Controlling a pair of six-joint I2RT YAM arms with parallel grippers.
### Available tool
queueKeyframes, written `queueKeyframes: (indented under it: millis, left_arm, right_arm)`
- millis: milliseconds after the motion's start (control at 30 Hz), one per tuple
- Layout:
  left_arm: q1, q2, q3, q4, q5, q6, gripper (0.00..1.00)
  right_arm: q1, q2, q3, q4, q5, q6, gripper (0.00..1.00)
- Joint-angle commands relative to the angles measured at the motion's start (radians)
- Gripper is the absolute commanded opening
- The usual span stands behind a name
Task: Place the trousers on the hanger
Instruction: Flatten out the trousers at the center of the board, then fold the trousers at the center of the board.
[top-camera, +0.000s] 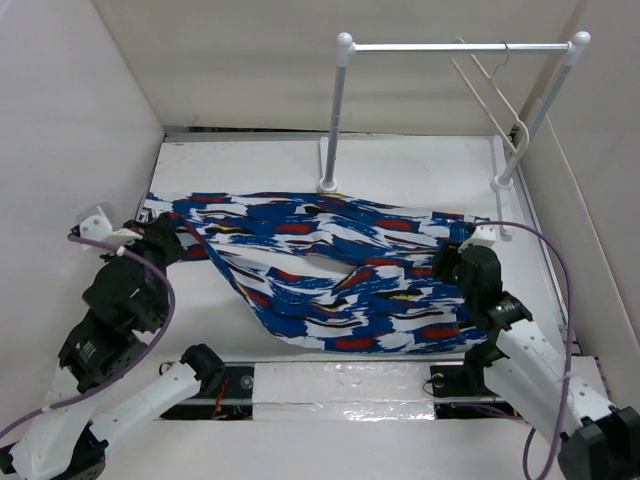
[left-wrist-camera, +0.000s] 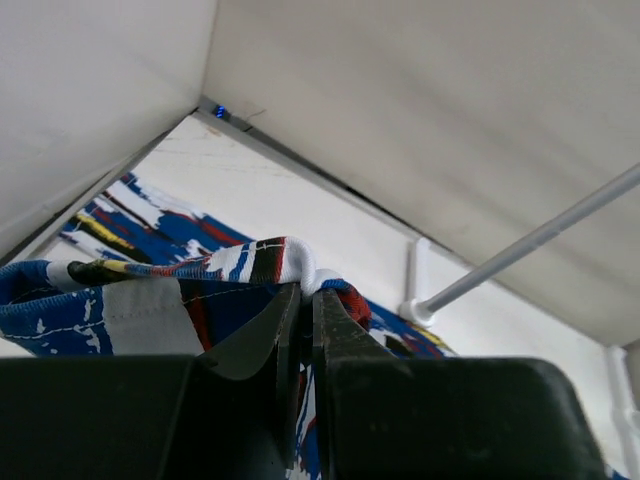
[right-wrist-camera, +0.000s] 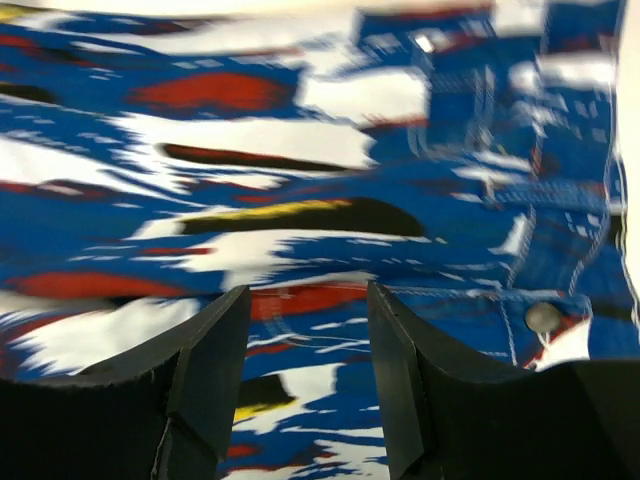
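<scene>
Trousers (top-camera: 330, 270) edge pinched by left fingers (left-wrist-camera: 290, 322) | right fingers (right-wrist-camera: 215, 345) spread above waistband (right-wrist-camera: 470, 300) | hanger (top-camera: 490, 108) on rail (top-camera: 450, 46), far right

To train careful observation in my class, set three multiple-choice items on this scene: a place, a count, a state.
1. Where is the hanger? A on the floor; B hooked on the crossbar of the rail stand; C in a gripper.
2. How many posts has the rail stand? A one; B four; C two.
3. On the left gripper, the fingers are: A shut on the trousers; B wide apart; C out of view.
Key: B, its hook sits over the crossbar; C, one post at each end; A, fabric is pinched between them.
</scene>
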Motion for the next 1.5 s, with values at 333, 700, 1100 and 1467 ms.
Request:
queueKeyframes:
  millis: [333, 700, 1100, 1467]
  left_arm:
    - [0.003, -0.164, -0.081, 0.13, 0.226, 0.064, 0.0]
    - [0.003, -0.278, -0.161, 0.098, 0.232, 0.042, 0.0]
    - [0.003, -0.325, -0.25, 0.144, 0.277, 0.025, 0.0]
    - [0.003, -0.411, -0.282, 0.155, 0.321, 0.031, 0.0]
  right_arm:
    - [-0.476, 0.519, 0.011, 0.432, -0.34, 0.104, 0.47]
    - [-0.582, 0.935, 0.31, 0.546, -0.611, 0.112, 0.37]
    - [-0.672, 0.502, 0.056, 0.425, -0.461, 0.06, 0.71]
    - [-0.807, -0.018, -0.132, 0.043, -0.153, 0.233, 0.58]
